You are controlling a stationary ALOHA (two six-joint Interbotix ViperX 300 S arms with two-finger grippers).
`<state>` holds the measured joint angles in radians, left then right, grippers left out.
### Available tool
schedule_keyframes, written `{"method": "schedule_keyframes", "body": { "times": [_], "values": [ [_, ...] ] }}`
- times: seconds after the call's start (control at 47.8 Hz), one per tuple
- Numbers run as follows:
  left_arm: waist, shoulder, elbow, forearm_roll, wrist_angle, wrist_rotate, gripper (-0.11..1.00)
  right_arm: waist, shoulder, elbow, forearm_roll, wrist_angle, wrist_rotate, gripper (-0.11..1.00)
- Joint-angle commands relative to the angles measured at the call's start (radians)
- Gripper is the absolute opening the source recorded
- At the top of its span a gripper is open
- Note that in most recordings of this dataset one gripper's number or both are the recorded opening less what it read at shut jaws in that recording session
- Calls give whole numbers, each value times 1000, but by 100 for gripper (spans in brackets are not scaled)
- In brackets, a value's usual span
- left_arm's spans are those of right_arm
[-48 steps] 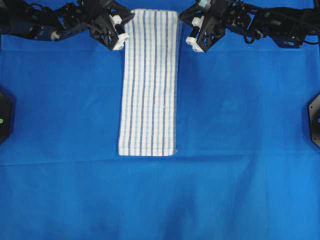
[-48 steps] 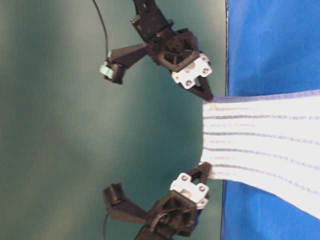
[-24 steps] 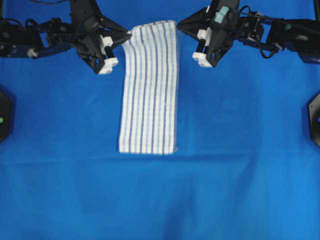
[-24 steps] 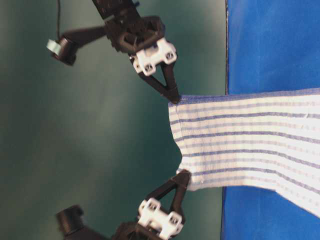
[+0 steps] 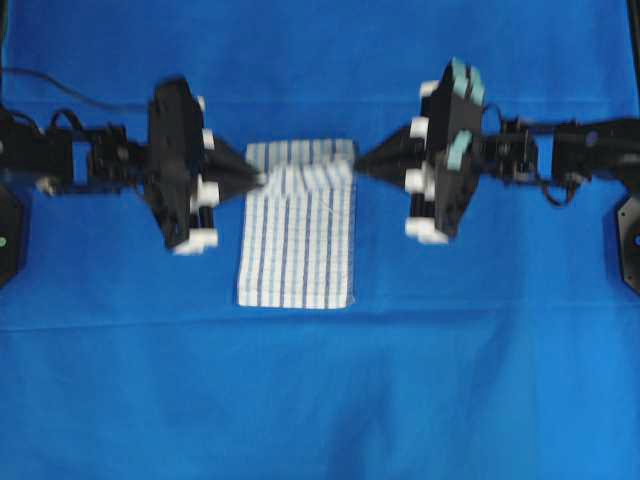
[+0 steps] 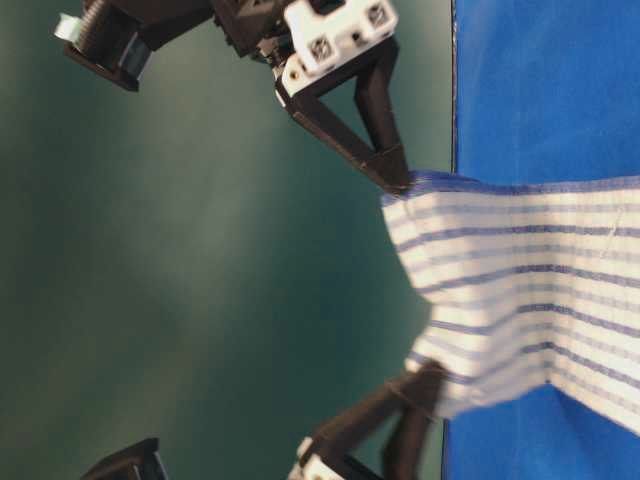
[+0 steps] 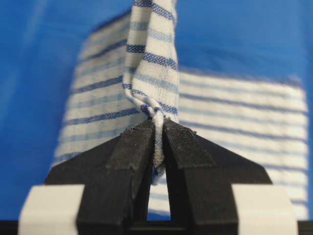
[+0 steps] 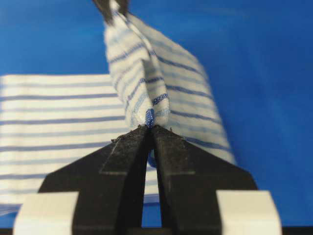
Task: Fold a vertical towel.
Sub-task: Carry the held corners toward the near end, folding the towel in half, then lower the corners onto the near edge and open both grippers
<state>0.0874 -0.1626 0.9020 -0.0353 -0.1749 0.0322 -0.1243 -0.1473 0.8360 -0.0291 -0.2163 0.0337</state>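
The towel (image 5: 296,240), white with thin light-blue and dark-blue stripes, lies lengthwise on the blue sheet (image 5: 320,400). Its far end is lifted and curls back over the near part. My left gripper (image 5: 258,180) is shut on the towel's far left corner (image 7: 155,122). My right gripper (image 5: 357,166) is shut on the far right corner (image 8: 149,117). Both hold the far edge above the sheet, about midway along the towel's length. In the table-level view the lifted towel (image 6: 500,290) hangs between the two grippers. The near end still lies flat on the sheet.
The blue sheet covers the whole table around the towel. Two black mounts stand at the left edge (image 5: 8,235) and the right edge (image 5: 630,240) of the overhead view. Black arms stretch in from both sides.
Both grippers have lifted the towel's far corners and carried them toward the near end. The far part of the towel has risen off the sheet and now arches over the rest.
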Motion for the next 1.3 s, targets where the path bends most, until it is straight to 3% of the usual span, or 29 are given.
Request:
{"method": "schedule_keyframes", "body": {
  "times": [0.0, 0.23, 0.565, 1.173, 1.277],
  "values": [
    [-38, 12, -9, 2, -5, -2, 4, 37, -12, -9, 23, 0, 3, 7],
    [-115, 69, -9, 2, -12, -6, 4, 121, 52, -11, 94, 0, 3, 7],
    [-163, 156, -15, 2, -35, -41, 4, 176, 164, -34, 167, -5, 3, 7],
    [-184, 164, -17, 2, -51, -44, 5, 189, 178, -46, 178, 0, 5, 7],
    [-192, 163, -20, 2, -51, -44, 15, 198, 178, -49, 178, 0, 5, 7]
  ]
}}
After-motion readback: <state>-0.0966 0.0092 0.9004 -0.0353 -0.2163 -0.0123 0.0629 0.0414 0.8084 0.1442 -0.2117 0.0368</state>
